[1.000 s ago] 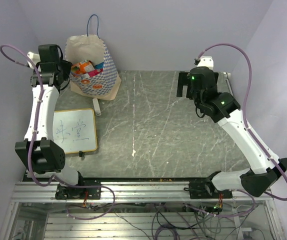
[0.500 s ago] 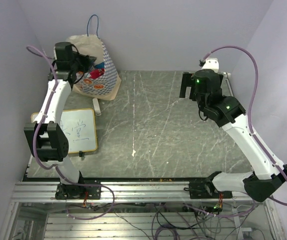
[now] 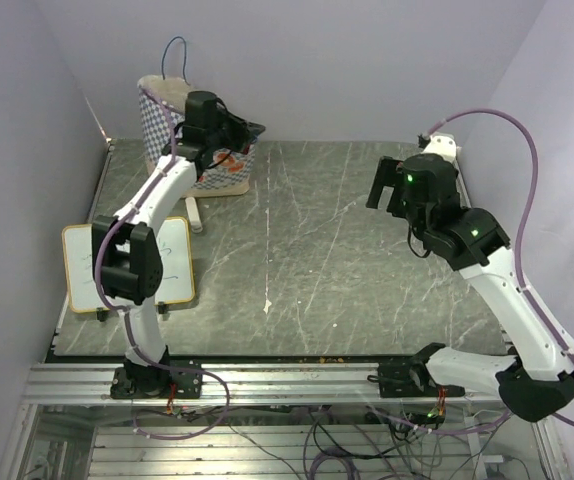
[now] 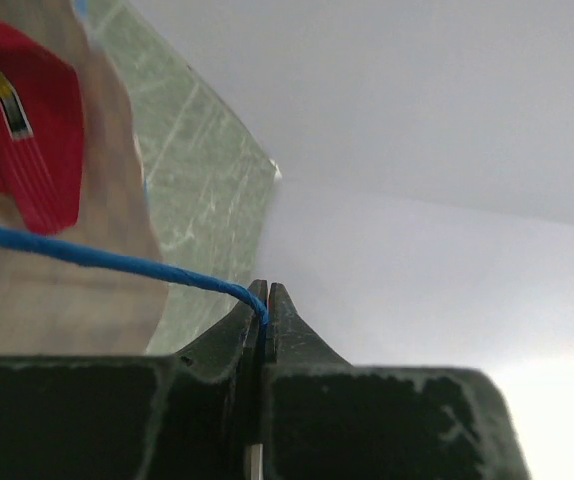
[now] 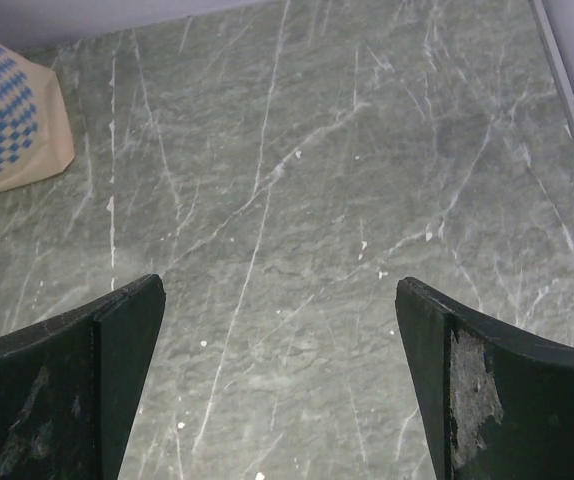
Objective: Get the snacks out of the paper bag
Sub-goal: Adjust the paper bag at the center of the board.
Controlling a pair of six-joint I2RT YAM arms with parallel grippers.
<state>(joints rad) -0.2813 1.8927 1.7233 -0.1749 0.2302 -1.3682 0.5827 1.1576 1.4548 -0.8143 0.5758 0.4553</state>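
While left gripper [image 4: 267, 292] pinched the blue cord handle [image 4: 97, 258] | paper bag [image 3: 159, 120] right beside it | right gripper [image 5: 279, 288] gaped open, well apart

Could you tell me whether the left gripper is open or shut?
Shut: the left gripper pinches the blue cord handle, with no gap showing.

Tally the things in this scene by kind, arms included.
Paper bag: 1
White writing board: 1
Small white object beside the bag: 1
Robot arms: 2, left arm and right arm
Snack packets: cannot count, mostly hidden in the bag
Total: 5, packets aside
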